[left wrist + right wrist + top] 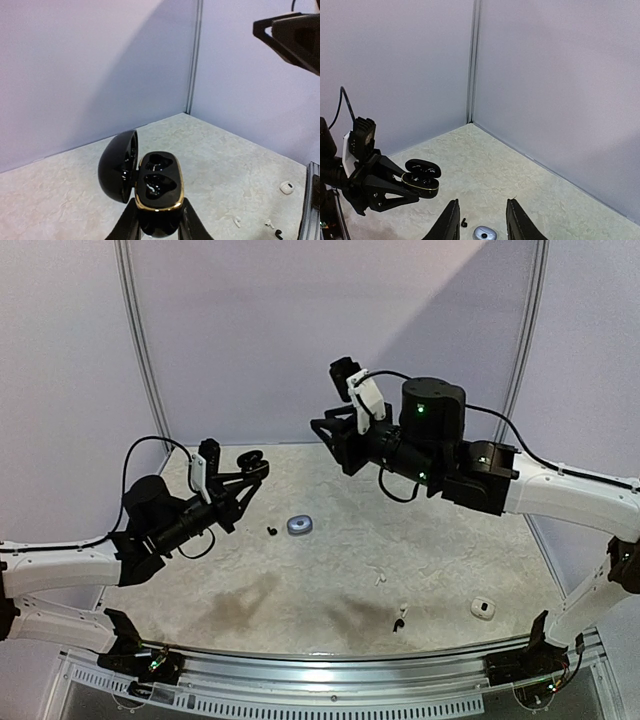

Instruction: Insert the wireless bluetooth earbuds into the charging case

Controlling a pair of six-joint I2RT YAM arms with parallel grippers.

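Black charging case (254, 459) pinched in left gripper (246, 472), held above far-left part of table (450, 550). Right gripper (330, 445) aloft near it, apart. Black earbud (271, 531) on table near grey-blue case (299, 525). White earbud (381, 578), second black earbud (399, 622) and white case (483, 608) nearer front edge.

Left wrist: lid (119, 165) swung open. Two sockets dark, possibly empty, hard to tell. Left fingers (125, 225) pressed on case sides.

Right wrist: right fingers (449, 222) spread, gripping nothing, above table.
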